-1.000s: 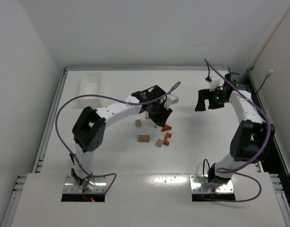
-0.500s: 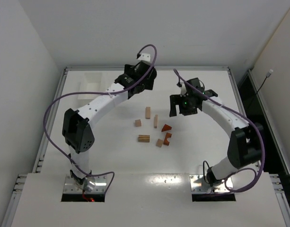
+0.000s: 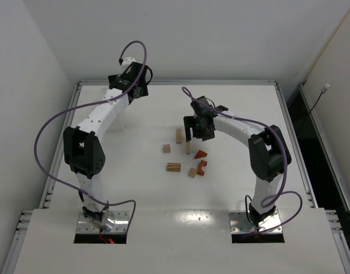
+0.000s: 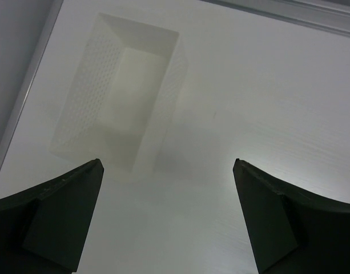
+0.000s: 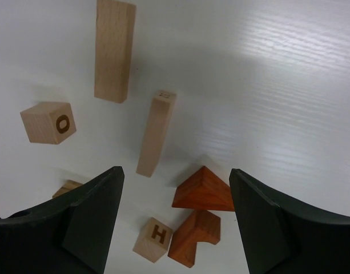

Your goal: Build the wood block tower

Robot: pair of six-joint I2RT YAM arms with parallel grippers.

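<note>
The wood blocks lie loose and apart on the white table, and no tower is in view. In the right wrist view I see two tan bars (image 5: 113, 48) (image 5: 155, 134), a tan cube marked O (image 5: 48, 121), a tan cube marked H (image 5: 153, 238), a reddish-brown wedge (image 5: 204, 190) and a notched reddish-brown block (image 5: 193, 237). My right gripper (image 5: 175, 170) (image 3: 197, 134) hovers open above them, holding nothing. A striped tan block (image 3: 173, 167) lies nearer the arm bases. My left gripper (image 4: 167, 161) (image 3: 131, 87) is open and empty at the far left.
A white rectangular tray (image 4: 135, 68) sits just beyond the left gripper, near the table's left rail (image 4: 26, 91). A metal rail (image 3: 175, 83) borders the far edge. White walls enclose the table at the back and both sides.
The left arm swung from the blocks to the far left by the tray, its jaws opening wide. The right arm moved left from the far right to above the blocks, its jaws narrowing somewhat.
</note>
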